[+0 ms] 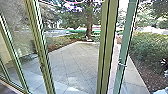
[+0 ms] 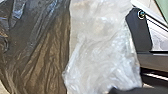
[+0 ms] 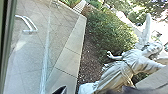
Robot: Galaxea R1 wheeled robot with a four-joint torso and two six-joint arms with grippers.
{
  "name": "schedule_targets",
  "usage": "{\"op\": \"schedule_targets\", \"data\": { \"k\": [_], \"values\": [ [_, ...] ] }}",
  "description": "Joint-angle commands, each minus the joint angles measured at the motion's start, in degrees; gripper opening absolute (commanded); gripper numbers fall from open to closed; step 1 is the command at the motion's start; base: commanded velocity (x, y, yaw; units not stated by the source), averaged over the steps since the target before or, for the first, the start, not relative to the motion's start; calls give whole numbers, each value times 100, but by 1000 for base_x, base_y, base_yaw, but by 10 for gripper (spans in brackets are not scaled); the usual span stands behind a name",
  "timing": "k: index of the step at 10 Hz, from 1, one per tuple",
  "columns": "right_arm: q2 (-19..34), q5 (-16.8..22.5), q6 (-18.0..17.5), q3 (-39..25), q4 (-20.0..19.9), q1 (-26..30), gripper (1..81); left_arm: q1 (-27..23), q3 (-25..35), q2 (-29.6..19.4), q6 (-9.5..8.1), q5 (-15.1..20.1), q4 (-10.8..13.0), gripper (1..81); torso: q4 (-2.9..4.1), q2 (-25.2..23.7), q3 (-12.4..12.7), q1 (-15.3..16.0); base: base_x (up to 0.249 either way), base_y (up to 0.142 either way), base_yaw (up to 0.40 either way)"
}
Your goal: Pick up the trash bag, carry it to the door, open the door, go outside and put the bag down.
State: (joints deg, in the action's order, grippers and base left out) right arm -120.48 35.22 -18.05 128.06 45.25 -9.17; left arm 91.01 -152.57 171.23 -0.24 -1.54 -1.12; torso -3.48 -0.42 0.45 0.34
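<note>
1. The dark trash bag is by the left wrist.
2. I can't tell if the left end effector or right end effector is squeezed or let go.
3. Green post at 1 o'clock, bush at 2.

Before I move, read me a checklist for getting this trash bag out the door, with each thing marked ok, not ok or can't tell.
1. Trash bag with the robot: ok, dark plastic beside whitish plastic close to the left wrist camera.
2. Firm hold on the bag: cannot tell.
3. Door handle in sight: ok.
4. Door gap wide enough for robot and bag: cannot tell.
5. Robot past the door frame: not ok, its uprights are ahead in the head view.
6. Statue off the paving: ok, it stands beyond the paved edge.
</note>
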Motion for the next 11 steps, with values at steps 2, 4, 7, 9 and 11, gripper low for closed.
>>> {"op": "schedule_targets", "data": {
  "k": [2, 4, 7, 9, 11],
  "values": [
    [74, 205, -32, 59, -948, 832, 811, -219, -1, -62, -2, 329, -46, 10, -2, 0, 0, 2, 0, 0, 0],
    [-93, 722, -75, 103, -2922, 780, 811, -220, 7, -70, -2, 329, -46, 10, -2, 0, 0, 4, 0, 0, 0],
    [-546, 1385, -67, 524, -5228, 334, 811, -219, 7, -88, -2, 329, -28, 10, -2, 0, 0, 9, 0, 0, 0],
    [-839, 1805, 12, -94, -5983, -582, 811, -211, 7, -97, -2, 312, -11, 10, -2, 0, 0, 9, 0, 0, 0],
    [-805, 952, 12, -1214, -5633, -1847, 811, -220, 25, -97, -2, 294, 24, 10, -2, 0, 0, 9, 0, 0, 0]
  ]
}}
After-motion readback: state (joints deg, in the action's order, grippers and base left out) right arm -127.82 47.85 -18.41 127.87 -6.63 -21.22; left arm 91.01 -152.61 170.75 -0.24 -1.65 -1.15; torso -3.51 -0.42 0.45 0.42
